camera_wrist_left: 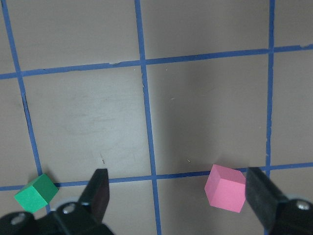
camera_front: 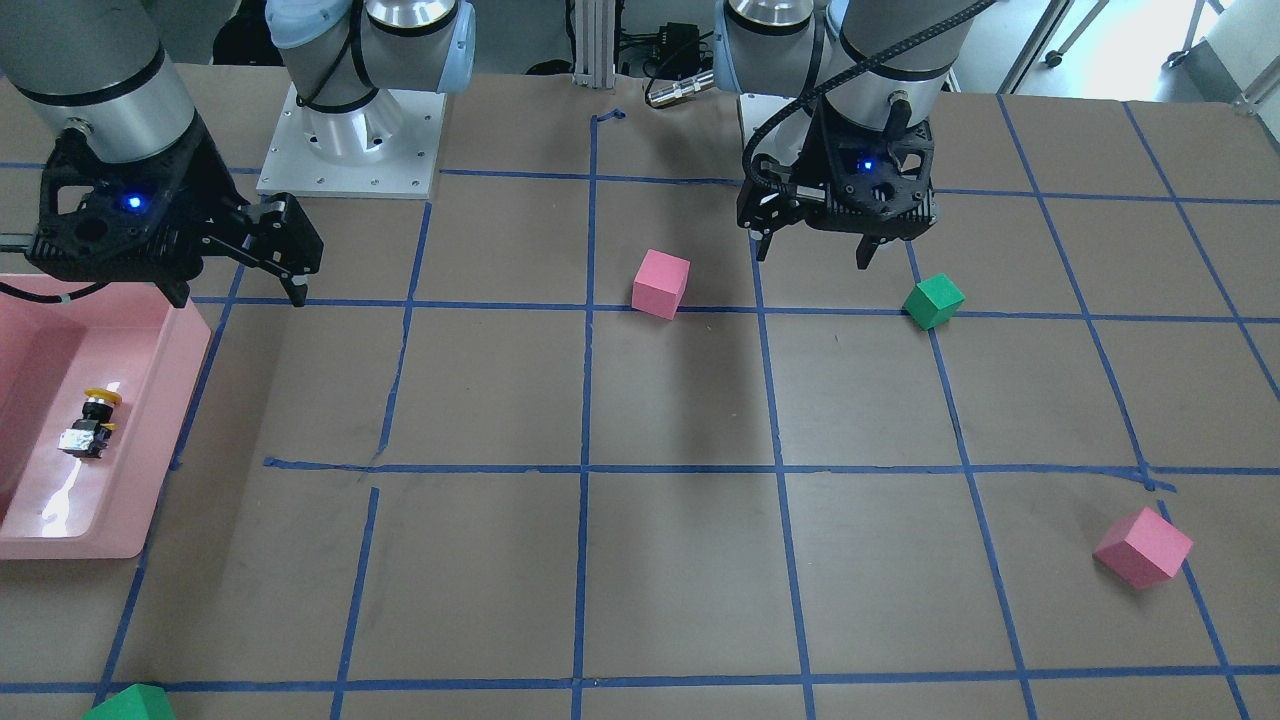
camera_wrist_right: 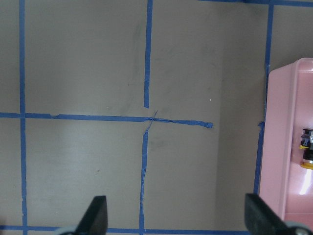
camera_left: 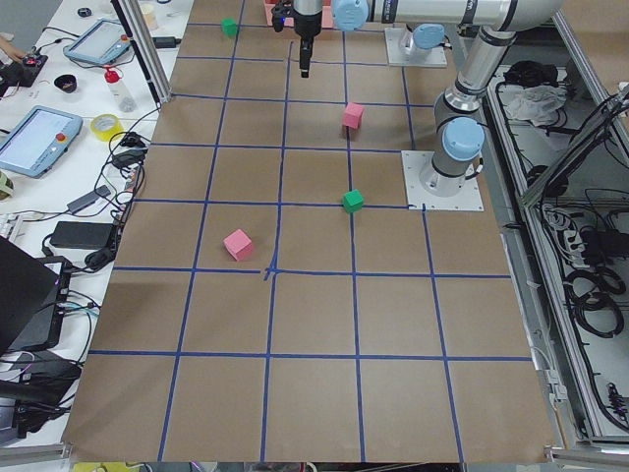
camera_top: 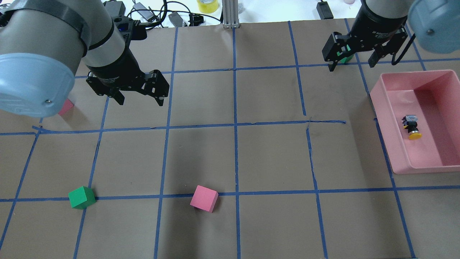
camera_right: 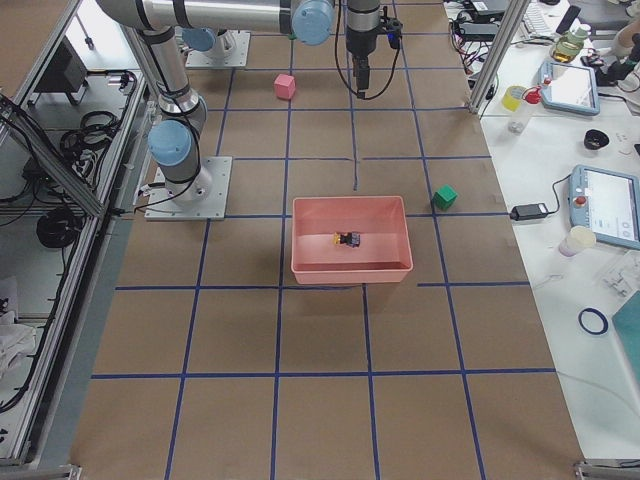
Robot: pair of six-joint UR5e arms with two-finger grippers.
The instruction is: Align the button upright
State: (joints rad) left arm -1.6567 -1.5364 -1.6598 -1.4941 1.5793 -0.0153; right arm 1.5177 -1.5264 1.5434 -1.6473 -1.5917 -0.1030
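Note:
The button point(camera_front: 92, 420), with a yellow cap and a black-silver base, lies on its side inside the pink tray point(camera_front: 185, 400). It also shows in the overhead view point(camera_top: 411, 126) and at the right edge of the right wrist view point(camera_wrist_right: 307, 152). My right gripper point(camera_front: 240, 297) is open and empty above the table, beside the tray's far corner point(camera_top: 352, 66). My left gripper point(camera_front: 812, 255) is open and empty, far from the tray point(camera_top: 141, 101), hovering over bare table between a pink and a green cube.
A pink cube point(camera_top: 204, 198) and a green cube point(camera_top: 82, 197) lie near the robot's side. Another pink cube point(camera_front: 1143, 548) and a green cube point(camera_front: 130, 705) lie toward the far side. Blue tape lines grid the brown table.

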